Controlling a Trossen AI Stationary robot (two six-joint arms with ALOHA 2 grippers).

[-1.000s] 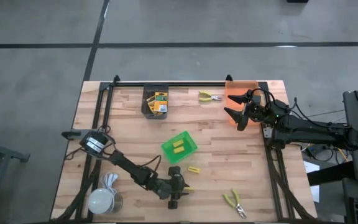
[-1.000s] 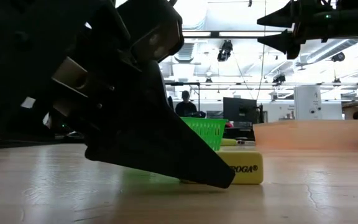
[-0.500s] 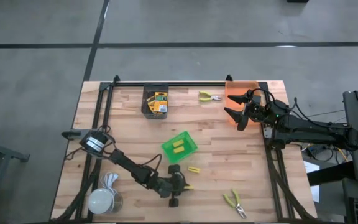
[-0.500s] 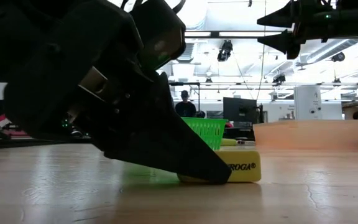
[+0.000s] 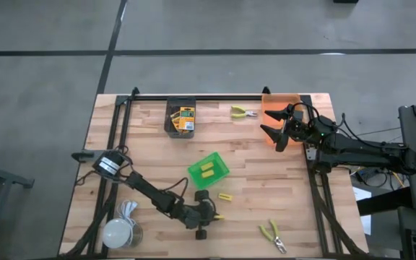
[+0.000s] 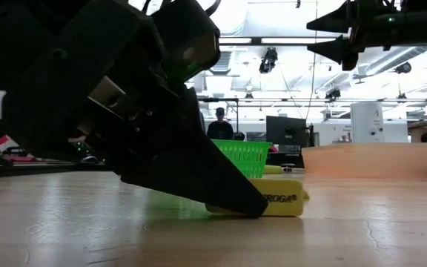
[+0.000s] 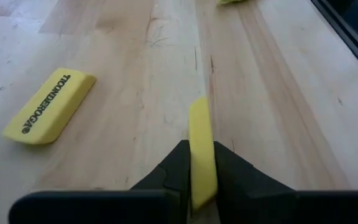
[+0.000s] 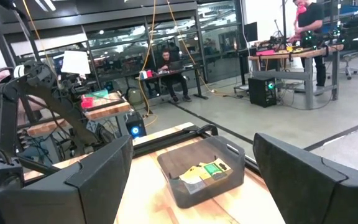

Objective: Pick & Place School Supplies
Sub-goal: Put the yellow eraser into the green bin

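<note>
place: robotics lab | cues: people point(image 8: 168, 62) at workbenches point(image 8: 294, 48), monitors point(image 6: 284, 130), ceiling lights

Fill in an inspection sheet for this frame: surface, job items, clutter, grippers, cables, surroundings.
Surface: wooden table, bare planks.
Job's things: yellow eraser clamped in the left gripper; second eraser loose; two more in the green bin; crayon boxes in the grey bin; pliers at the far edge, pliers at the near edge.
Clutter: white round object.
Grippers: left low at the table, jaws shut on the eraser; right gripper raised beside the orange bin, jaws open.
Cables: along the right arm.
Surroundings: people at desks.
</note>
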